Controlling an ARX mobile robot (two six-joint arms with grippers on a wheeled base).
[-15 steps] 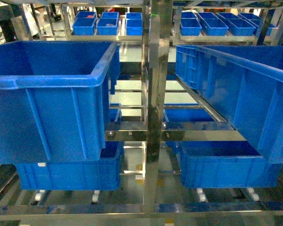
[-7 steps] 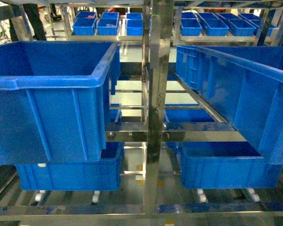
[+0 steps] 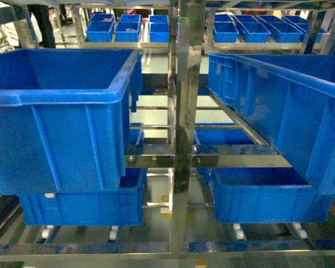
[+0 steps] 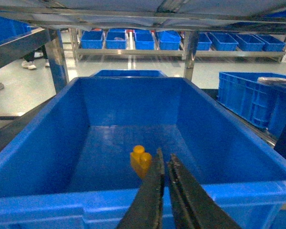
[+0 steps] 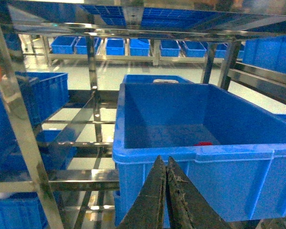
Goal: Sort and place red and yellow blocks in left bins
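The orange-yellow block (image 4: 140,160) stands on the floor of a deep blue bin (image 4: 62,200) in the left wrist view. My left gripper (image 4: 165,155) hangs over that bin's near rim, just right of the block, its fingers all but touching and holding nothing. In the right wrist view a sliver of the red block (image 5: 203,143) peeks over the near rim of another deep blue bin (image 5: 229,155). My right gripper (image 5: 165,161) is shut and empty in front of that bin's outer wall. The head view shows the left bin (image 3: 56,95) and right bin (image 3: 279,106), no grippers and no blocks.
A steel rack post (image 3: 187,111) stands between the two upper bins. Two more blue bins (image 3: 84,206) (image 3: 268,195) sit on the lower level. Small blue trays (image 3: 128,28) line the far shelves. Steel rails (image 5: 71,179) run left of the right-hand bin.
The bins and rack stay put in the head view. Only a dark figure at the far top left has shifted slightly.
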